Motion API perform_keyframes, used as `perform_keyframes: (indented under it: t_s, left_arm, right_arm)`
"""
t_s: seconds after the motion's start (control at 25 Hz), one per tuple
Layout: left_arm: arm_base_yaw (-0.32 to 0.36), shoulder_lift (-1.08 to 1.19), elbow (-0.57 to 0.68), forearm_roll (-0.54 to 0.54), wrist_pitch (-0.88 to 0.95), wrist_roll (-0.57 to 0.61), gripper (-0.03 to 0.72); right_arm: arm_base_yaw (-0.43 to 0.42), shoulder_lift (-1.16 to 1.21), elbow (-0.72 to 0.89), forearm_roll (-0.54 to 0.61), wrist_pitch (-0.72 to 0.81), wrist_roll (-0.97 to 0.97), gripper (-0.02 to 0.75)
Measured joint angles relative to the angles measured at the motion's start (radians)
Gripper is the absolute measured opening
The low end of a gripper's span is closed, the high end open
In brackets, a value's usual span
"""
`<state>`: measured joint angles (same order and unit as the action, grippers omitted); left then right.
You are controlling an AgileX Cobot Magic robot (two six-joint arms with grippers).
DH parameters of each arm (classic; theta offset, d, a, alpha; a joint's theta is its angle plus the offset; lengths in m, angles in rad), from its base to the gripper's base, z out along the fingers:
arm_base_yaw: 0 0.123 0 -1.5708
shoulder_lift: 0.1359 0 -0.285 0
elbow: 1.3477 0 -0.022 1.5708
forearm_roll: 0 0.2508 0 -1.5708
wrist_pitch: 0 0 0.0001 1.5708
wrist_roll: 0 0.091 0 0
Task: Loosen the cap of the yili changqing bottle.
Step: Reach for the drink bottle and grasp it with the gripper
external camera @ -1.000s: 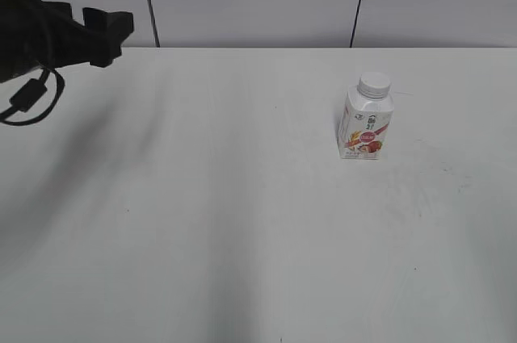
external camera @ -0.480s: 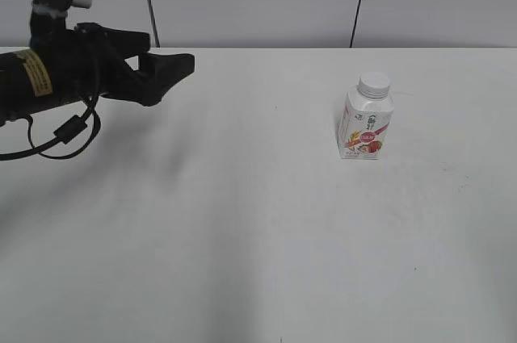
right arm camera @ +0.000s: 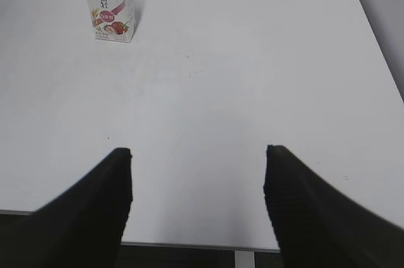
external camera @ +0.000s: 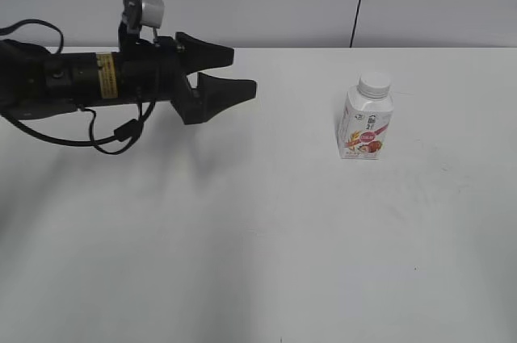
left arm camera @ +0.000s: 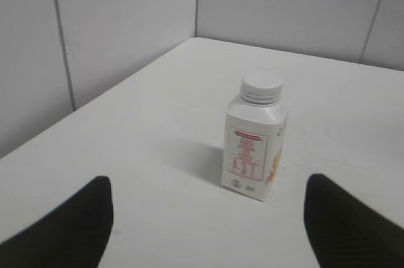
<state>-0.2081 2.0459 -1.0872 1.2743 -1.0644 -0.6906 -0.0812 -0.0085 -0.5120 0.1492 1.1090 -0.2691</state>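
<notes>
We see the yili changqing bottle (external camera: pixel 365 121) standing upright on the white table (external camera: pixel 266 230), right of centre, its white cap (external camera: pixel 374 85) screwed on. Its label shows strawberries; the writing is unreadable. Our left gripper (external camera: pixel 234 75) hangs well apart, jaws spread wide. Our right gripper (right arm camera: pixel 197 183) is likewise spread wide.

I see a squarish white plastic bottle (external camera: pixel 365 126) with a red-pink label band and strawberry print, a ribbed white screw cap (external camera: pixel 374 83), a plain white table (external camera: pixel 258 238), and a black left gripper (external camera: pixel 238 75) wearing a yellow sticker.
</notes>
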Motion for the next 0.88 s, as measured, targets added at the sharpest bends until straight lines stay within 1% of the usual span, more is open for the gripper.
perform_keyframes:
  t_s: [0.36, 0.52, 0.72, 0.88]
  left_arm:
    - [-0.116, 0.182, -0.189, 0.023, -0.060, -0.032, 0.565]
    - [-0.148, 0.259, -0.283, 0.023, -0.062, -0.097, 0.565]
    - [-0.186, 0.313, -0.353, 0.023, -0.043, -0.113, 0.606]
    - [-0.209, 0.354, -0.398, 0.023, -0.041, -0.130, 0.623]
  right_arm:
    - [0.000, 0.000, 0.000, 0.000, -0.001, 0.000, 0.522]
    - [0.000, 0.000, 0.000, 0.000, -0.001, 0.000, 0.522]
    - [0.000, 0.000, 0.000, 0.000, -0.002, 0.000, 0.522]
    - [0.000, 0.000, 0.000, 0.000, -0.002, 0.000, 0.522]
